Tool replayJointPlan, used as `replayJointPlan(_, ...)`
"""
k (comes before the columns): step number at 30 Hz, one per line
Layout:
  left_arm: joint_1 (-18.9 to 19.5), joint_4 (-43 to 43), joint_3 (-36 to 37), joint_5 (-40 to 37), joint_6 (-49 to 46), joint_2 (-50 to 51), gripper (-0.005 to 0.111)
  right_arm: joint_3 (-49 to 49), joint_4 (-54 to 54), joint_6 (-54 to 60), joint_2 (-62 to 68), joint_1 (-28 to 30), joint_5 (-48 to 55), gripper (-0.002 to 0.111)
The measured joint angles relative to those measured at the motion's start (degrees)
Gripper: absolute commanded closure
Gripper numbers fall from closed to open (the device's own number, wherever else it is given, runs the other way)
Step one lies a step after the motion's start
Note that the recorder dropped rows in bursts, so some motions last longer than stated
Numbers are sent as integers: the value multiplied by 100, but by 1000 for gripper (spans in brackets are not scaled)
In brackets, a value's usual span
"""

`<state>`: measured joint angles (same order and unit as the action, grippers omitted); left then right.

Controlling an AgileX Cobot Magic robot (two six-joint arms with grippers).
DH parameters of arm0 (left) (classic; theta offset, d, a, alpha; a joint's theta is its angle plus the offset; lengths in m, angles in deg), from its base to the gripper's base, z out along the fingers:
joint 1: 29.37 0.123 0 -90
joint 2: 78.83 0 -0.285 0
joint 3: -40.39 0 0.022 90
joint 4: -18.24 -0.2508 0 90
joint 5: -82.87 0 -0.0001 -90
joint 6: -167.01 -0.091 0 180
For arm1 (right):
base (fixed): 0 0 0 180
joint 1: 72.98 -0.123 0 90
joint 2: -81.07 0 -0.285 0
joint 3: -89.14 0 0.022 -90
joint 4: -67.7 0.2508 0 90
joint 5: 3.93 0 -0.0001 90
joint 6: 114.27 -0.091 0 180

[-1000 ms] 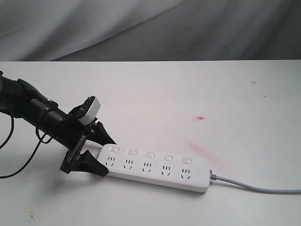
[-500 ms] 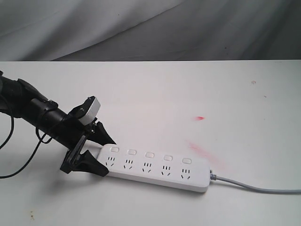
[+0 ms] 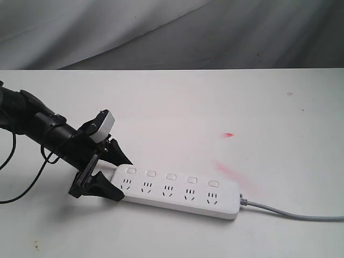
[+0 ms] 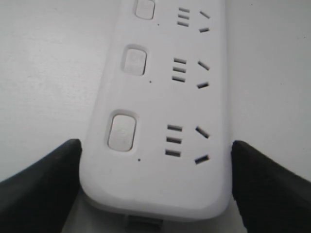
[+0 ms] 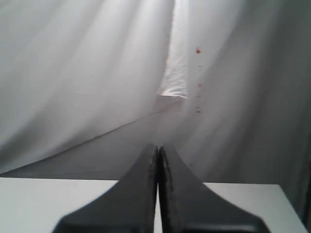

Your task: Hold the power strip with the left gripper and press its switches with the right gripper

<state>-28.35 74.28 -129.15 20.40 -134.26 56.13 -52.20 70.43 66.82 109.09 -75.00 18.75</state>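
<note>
The long white power strip (image 3: pixel 177 194) lies on the white table (image 3: pixel 215 107), with its grey cord (image 3: pixel 290 213) running off to the right. Its five small switches (image 3: pixel 171 176) sit in a row along the far edge. My left gripper (image 3: pixel 124 179) straddles the strip's left end, one black finger on each long side. In the left wrist view the fingers (image 4: pixel 48 179) press against both sides of the power strip (image 4: pixel 160 189), next to the nearest switch (image 4: pixel 121 132). My right gripper (image 5: pixel 158 148) is shut on nothing, aimed at the backdrop and outside the exterior view.
Red smudges (image 3: pixel 229 134) mark the table to the right of the middle. A grey cloth backdrop (image 3: pixel 172 32) hangs behind the table's far edge. Black cables (image 3: pixel 11 161) trail from the left arm.
</note>
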Motion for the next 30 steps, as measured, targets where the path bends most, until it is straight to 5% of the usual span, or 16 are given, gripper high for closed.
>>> replayJointPlan(9, 0, 0, 0, 0, 0, 0, 64, 1021, 0, -11, 0, 1229, -192, 108)
replayJointPlan(30, 0, 0, 0, 0, 0, 0, 64, 3455, 110, -11, -1943, 1229, -1081, 108)
